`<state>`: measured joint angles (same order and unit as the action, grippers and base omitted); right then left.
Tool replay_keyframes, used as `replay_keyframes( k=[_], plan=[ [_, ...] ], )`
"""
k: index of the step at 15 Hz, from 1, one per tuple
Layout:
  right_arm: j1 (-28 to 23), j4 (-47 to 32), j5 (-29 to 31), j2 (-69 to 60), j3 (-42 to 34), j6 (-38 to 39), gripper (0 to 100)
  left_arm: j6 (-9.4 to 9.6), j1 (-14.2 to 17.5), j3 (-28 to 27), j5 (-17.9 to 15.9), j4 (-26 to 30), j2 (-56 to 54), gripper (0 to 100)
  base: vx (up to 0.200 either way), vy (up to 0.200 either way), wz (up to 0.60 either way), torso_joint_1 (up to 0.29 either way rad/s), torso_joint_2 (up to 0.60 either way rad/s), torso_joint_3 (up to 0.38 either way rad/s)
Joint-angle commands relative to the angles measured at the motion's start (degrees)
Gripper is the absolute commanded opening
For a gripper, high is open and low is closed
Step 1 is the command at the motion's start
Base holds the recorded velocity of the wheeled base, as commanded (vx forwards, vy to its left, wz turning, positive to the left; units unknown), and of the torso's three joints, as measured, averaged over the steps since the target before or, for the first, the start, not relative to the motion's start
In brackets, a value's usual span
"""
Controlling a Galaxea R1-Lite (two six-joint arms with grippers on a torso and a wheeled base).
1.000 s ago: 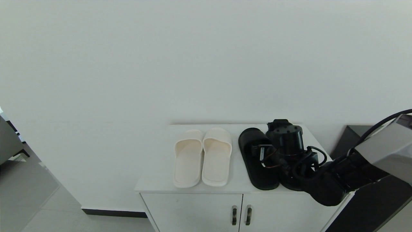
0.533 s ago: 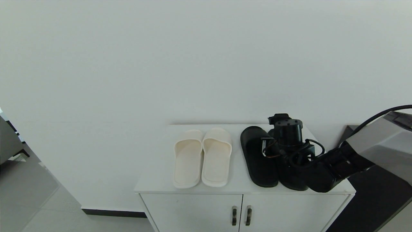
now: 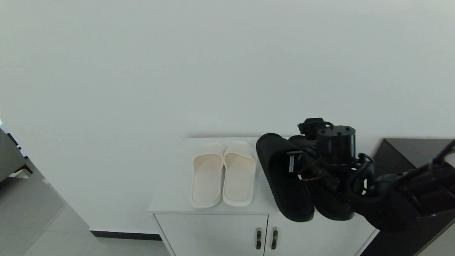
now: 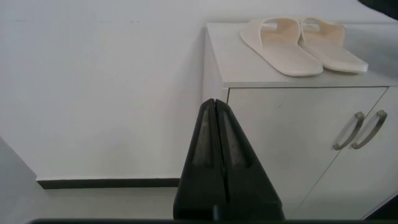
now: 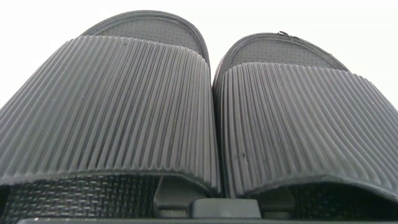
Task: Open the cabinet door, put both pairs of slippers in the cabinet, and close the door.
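Black slippers: You have the black slippers (image 3: 289, 177) held side by side as a pair at the right end of the cabinet (image 3: 170, 203) top. Their toes point far toward the wall and their heel ends hang past the near edge, in front of the right door. In the right wrist view their ribbed straps sit edge to edge.

Right gripper: Your right gripper (image 3: 308, 169) is clenched on the black slippers where their inner sides meet. The fingertips themselves are mostly hidden by the straps.

White slippers: The white slippers (image 3: 224, 174) lie flat on the cabinet top, just left of the black pair. They touch each other along their inner sides, toes far and heels close to the near edge. Nothing grips them.

Doors: Both doors (image 3: 213, 231) are shut and flush with each other, so you have not yet opened the cabinet.

Handles: The two upright metal handles (image 3: 258, 237) stand just beside each other, one on each side of the centre seam. They are below the gap between the two pairs, and neither gripper touches them.

Left gripper: Your left gripper (image 4: 216, 149) is clenched on nothing, its two dark fingers pressed flat together. It sits low and to the near left of the cabinet, well apart from the handles and from both pairs, pointing toward the cabinet's left corner.

Surroundings: A plain pale wall (image 3: 142, 71) runs behind the cabinet, with a dark skirting strip where it meets the grey floor (image 3: 46, 234).
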<state>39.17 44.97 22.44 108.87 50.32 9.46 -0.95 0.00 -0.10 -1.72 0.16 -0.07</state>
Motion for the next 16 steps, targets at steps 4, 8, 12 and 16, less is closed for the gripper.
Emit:
replay_keyframes(
  k=[4, 8, 12, 16],
  plan=[
    [7.50, -0.50, -21.39, -19.05, -17.36, 0.38, 0, -0.10, 0.00, 0.01, -0.04, 0.02, 0.07, 0, 0.000, 0.000, 0.00, 0.000, 0.00, 0.000],
    [8.56, -1.11, -22.88, -20.90, -19.91, 2.93, 0, -0.19, 0.00, 0.01, -0.04, 0.02, 0.07, 0, -0.150, 0.000, 0.00, 0.003, 0.00, 0.001],
    [11.11, -1.38, -23.50, -21.07, -22.46, 3.11, 0, -0.28, 0.00, 0.01, -0.04, 0.02, 0.07, 0, -0.200, 0.000, 0.00, 0.000, 0.00, 0.002],
    [11.81, -1.29, -26.49, -23.44, -23.87, 6.36, 0, -0.02, 0.00, -0.08, -0.13, 0.11, 0.07, 0, -0.050, 0.000, 0.00, 0.001, 0.00, 0.002]
  ],
)
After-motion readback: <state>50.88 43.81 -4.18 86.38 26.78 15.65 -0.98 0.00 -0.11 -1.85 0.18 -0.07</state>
